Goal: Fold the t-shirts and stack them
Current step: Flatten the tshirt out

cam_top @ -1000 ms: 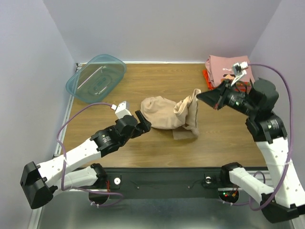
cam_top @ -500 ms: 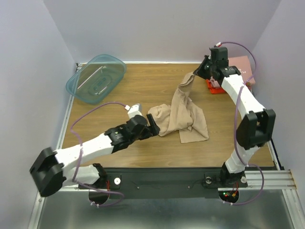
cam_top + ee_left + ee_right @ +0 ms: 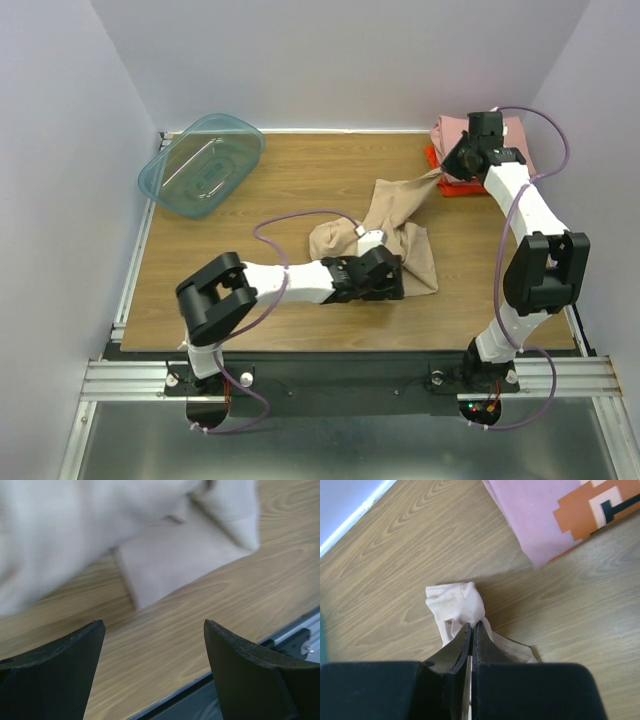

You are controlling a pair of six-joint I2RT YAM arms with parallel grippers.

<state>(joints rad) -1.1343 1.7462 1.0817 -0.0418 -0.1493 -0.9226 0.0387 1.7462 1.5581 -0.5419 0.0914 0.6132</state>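
**A:** From above, how far along is it?

**B:** The pink t-shirt (image 3: 450,133) lies on the red-orange t-shirt (image 3: 450,189) in the far right corner of the counter (image 3: 252,337), and that pair looks folded and stacked. The tan t-shirt (image 3: 400,215) is a rumpled heap mid-counter. One end is stretched toward the stack, where the right pincer (image 3: 448,170) has it. The left pincer (image 3: 392,280) sits at the heap's near edge. A teal plastic tub (image 3: 200,165) stands well apart, at the far left.

**A:** And the left wrist view?

**B:** The left pincer (image 3: 154,627) is spread wide with nothing between its fingers. The tan t-shirt (image 3: 175,555) lies in loose flaps on the wood just ahead. It is blurred, and I see no contact.

**A:** The right wrist?

**B:** The right pincer (image 3: 471,626) is pressed together, pinching a bunched corner of the tan t-shirt (image 3: 454,600). The edge of the pink t-shirt (image 3: 535,515), with its pixel print, is near.

**A:** So what is left?

**B:** By my reckoning two of the three are finished. The tan one is not yet spread flat, folded or set on top — nearly all of its own handling remains.
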